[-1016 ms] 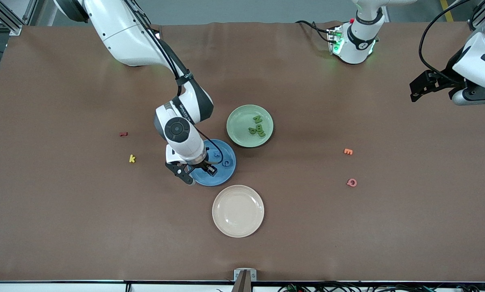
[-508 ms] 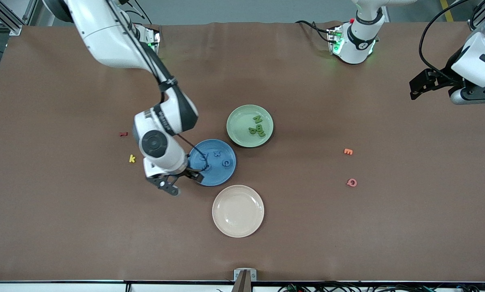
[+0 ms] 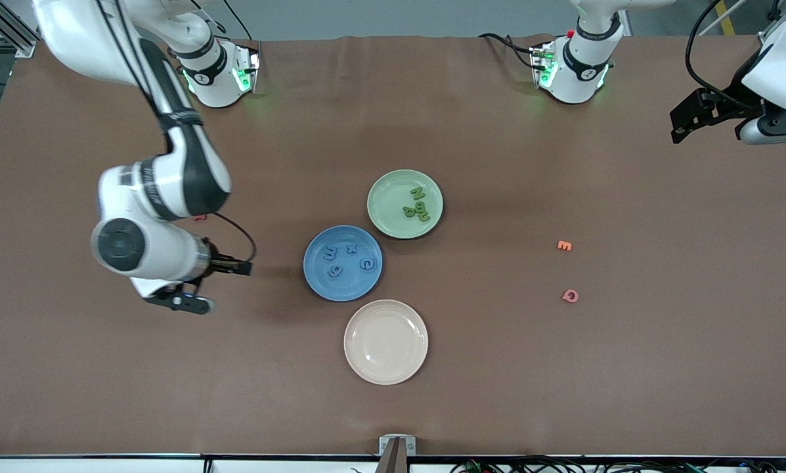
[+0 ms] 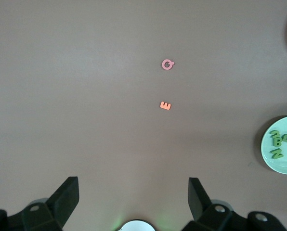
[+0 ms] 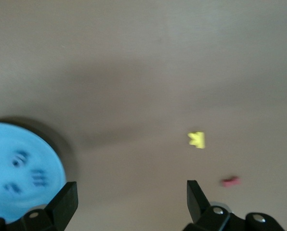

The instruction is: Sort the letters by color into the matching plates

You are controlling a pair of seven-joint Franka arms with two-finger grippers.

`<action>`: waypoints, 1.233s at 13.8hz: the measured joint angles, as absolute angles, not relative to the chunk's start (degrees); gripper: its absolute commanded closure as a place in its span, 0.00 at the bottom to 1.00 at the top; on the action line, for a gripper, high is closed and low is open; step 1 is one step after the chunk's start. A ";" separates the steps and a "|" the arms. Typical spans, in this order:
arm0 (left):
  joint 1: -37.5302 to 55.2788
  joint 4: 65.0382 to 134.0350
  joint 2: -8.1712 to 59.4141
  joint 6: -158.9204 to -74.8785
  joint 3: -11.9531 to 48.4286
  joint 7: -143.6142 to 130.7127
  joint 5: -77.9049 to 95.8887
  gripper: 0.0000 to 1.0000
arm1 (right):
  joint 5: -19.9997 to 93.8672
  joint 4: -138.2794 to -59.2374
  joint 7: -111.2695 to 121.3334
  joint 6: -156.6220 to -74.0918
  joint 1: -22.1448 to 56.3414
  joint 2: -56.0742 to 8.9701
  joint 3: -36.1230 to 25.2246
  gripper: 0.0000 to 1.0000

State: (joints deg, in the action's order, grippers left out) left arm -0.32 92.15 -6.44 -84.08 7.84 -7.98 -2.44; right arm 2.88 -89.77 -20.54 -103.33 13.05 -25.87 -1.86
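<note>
The blue plate (image 3: 342, 284) holds four blue letters: m (image 3: 331, 253), x (image 3: 351, 249), c (image 3: 365, 264) and g (image 3: 335, 270). The pale green plate (image 3: 386, 197) holds several green letters (image 3: 419, 203). My right gripper (image 3: 213, 285) is open and empty over bare table, beside the blue plate toward the right arm's end. The right wrist view (image 5: 131, 195) shows the blue plate (image 5: 18, 144) at its edge. My left gripper (image 3: 695, 117) is open and empty, waiting high at the left arm's end. The left wrist view (image 4: 134, 192) shows the green plate (image 4: 283, 161).
A cream plate (image 3: 385, 341) lies nearer the front camera than the blue plate. An orange E (image 3: 564, 246) and a pink Q (image 3: 570, 295) lie toward the left arm's end. A yellow letter (image 5: 197, 139) and a red letter (image 3: 199, 217) lie under the right arm.
My right gripper has moved off the blue plate toward the right arm's end, open and empty. The m and g now show in the plate. The left gripper has shifted slightly.
</note>
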 measured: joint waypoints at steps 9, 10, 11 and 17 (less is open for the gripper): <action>-0.24 92.42 -6.72 -82.39 8.68 -7.94 -2.44 0.00 | 1.23 -93.65 2.84 -95.78 -5.34 -14.85 -1.99 0.00; -0.27 92.42 -6.84 -82.33 8.67 -7.94 -2.44 0.00 | 0.34 -94.45 2.84 -95.48 -5.56 -13.36 -1.98 0.00; -0.29 92.42 -6.95 -82.29 8.67 -7.94 -2.44 0.00 | -0.66 -94.81 2.81 -94.48 -5.56 -11.89 -1.92 0.00; -0.34 92.42 -7.22 -82.21 8.60 -7.93 -2.44 0.00 | -1.96 -89.81 2.72 -84.61 -5.59 -6.76 -1.73 0.00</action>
State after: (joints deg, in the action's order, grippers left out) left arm -0.34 92.42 -7.22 -82.21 8.60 -7.93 -2.44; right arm -1.96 -89.81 2.72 -84.61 -5.59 -6.76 -1.73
